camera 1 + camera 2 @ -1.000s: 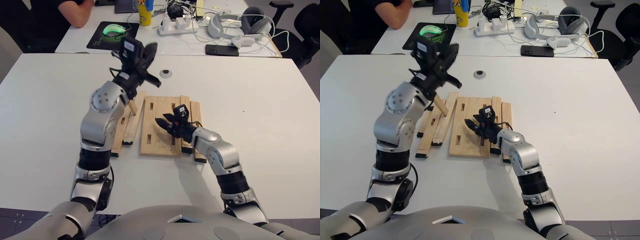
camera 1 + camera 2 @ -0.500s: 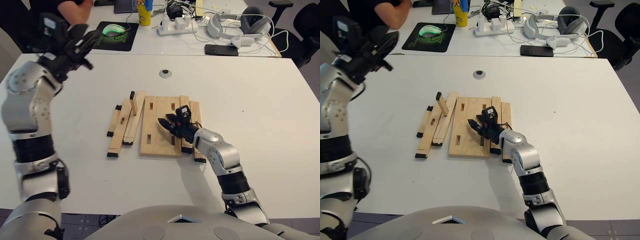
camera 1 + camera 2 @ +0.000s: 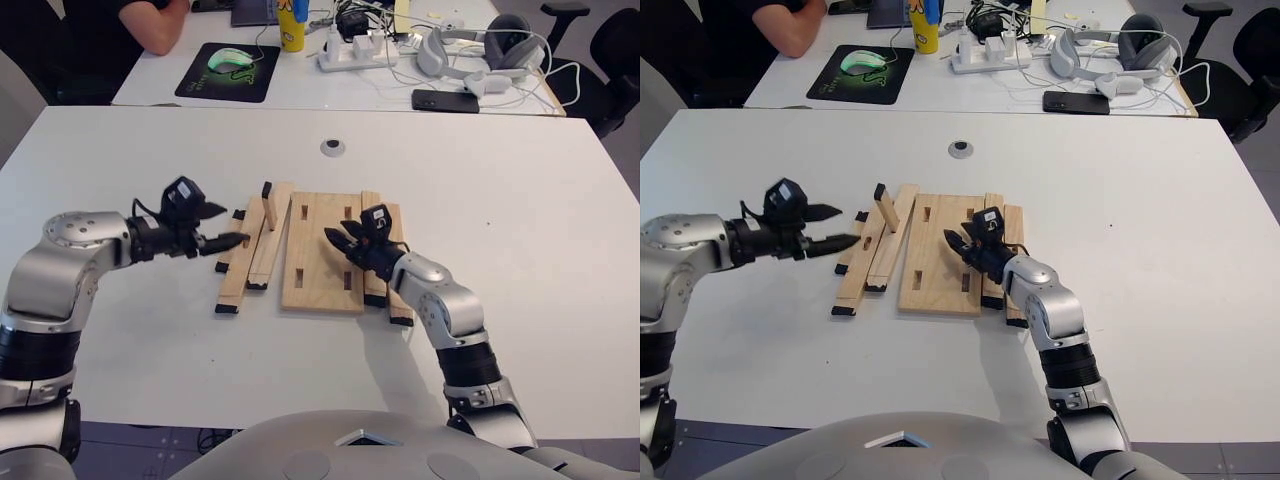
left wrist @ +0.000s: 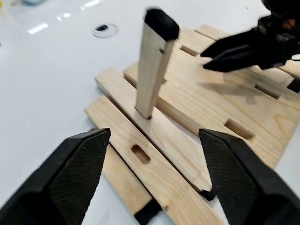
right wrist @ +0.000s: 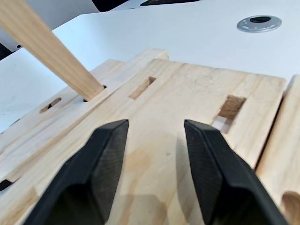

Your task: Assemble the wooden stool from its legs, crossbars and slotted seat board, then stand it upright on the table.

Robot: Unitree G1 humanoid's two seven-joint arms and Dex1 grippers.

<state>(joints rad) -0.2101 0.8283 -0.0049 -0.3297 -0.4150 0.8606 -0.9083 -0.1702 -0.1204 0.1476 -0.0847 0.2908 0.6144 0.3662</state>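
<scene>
The left gripper (image 3: 233,224) hangs low over the white table (image 3: 520,200), its two black fingers (image 4: 77,173) spread wide with nothing between them. It points at a short wooden stick with a black cap (image 4: 152,65), which stands tilted in a slot of one of several long pale wooden slats with black ends (image 3: 236,280). These slats lie flat, side by side, just left of the flat pale wooden seat board (image 3: 312,275) with its rectangular slots. The right gripper (image 3: 335,241), fingers (image 5: 107,159) likewise parted and empty, hovers low over the middle of the board, between the slots. Two more wooden slats (image 3: 385,215) lie along the board's right edge, partly hidden beneath the right arm.
</scene>
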